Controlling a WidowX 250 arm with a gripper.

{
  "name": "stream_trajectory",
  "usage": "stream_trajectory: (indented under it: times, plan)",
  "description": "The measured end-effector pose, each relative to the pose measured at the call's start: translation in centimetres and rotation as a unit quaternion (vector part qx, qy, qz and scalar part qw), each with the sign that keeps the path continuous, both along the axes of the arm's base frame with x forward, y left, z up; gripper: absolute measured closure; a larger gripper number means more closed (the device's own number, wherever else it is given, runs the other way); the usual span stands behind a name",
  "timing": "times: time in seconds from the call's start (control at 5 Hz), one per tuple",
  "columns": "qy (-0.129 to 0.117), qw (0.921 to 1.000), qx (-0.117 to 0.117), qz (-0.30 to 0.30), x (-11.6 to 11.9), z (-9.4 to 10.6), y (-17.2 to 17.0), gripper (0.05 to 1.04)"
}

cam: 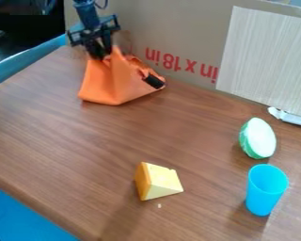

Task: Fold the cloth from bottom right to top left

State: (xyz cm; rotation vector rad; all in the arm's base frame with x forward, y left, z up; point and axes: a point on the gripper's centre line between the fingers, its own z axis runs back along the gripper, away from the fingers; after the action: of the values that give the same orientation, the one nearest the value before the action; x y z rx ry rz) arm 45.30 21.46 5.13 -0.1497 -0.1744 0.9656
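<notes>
Brown wood grain runs across the tabletop (71, 141), the broadest thing here, and behind it stands a cardboard panel (178, 28) with a pale ribbed sheet (260, 56) against its right part. The orange cloth (101, 84) sits near the far left corner of the tabletop, close to the cardboard, its lower edge resting on the wood and its upper part drawn up into a peak. At that peak the claw (104, 55) is narrow, pinching a gathered bit of fabric. The cloth looks light and soft, yet with enough body to stand in broad creases; it should bend easily and is hardly fragile, though a smooth weave could slip from a shallow pinch. For the diagonal fold, the best hold is likely the bottom right corner, taken as a single layer, since a bunched grip risks dragging the whole piece. Smaller things stand well apart from it: an upright blue cup (264, 190), a green-and-white toy vegetable half (260, 138) just behind the cup, and a yellow cheese wedge (158, 181). Smallest is a black patch (154, 81) at the cloth's right side; whether it is attached, I cannot tell.
</notes>
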Motion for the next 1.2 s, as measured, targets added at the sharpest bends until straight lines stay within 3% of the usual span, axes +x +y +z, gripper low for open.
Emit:
stream_trajectory:
  times: [0.2,0.4,0.8,1.0,1.2]
  plan:
    - [-0.008,0.9998,-0.012,0.012,0.3,1.4,0.1,0.172]
    - [-0.01,0.9995,-0.025,0.014,-0.1,1.9,0.5,0.077]
    - [-0.003,0.9996,-0.028,-0.007,-0.4,1.7,0.4,0.083]
    - [-0.018,0.9976,0.04,-0.055,-0.9,2.1,-0.6,0.083]
    - [-0.097,0.985,0.076,-0.121,-1.3,4.4,-2.5,0.083]
